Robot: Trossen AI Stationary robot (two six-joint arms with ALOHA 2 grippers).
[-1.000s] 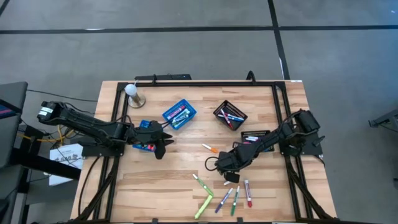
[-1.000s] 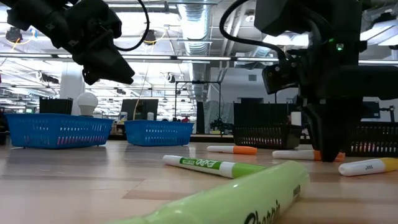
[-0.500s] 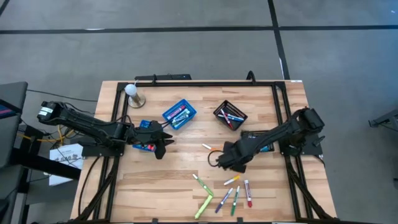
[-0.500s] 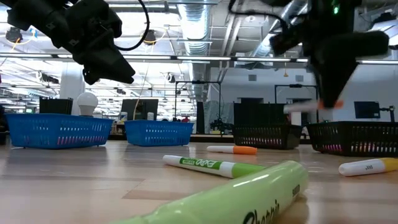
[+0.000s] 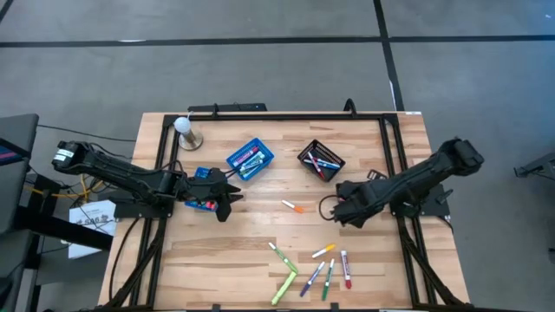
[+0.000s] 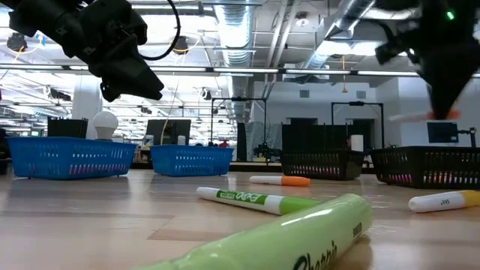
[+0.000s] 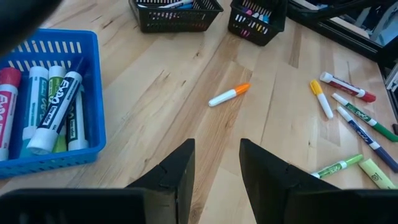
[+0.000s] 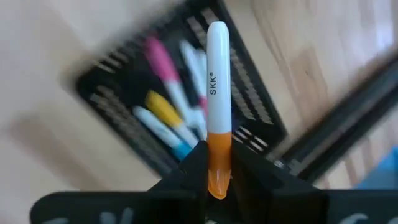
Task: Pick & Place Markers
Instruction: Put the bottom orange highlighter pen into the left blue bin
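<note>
Right jaws: closed on a white marker with an orange cap point(image 8: 217, 99), pinched at the cap end.
Right gripper point(image 5: 340, 208): raised above the table, beside a black mesh basket point(image 8: 186, 106) of markers.
Left jaws: parted, nothing between them.
Left gripper point(image 7: 214, 171): above bare wood near the blue basket point(image 7: 46, 99).
Loose markers point(image 5: 316, 270): scattered along the table's near edge; one orange-capped marker point(image 5: 293, 205) lies mid-table.

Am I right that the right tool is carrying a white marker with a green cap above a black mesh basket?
Not quite: the right wrist view shows the right tool holding a white marker with an orange cap, not green. It does hang above a black mesh basket.
</note>
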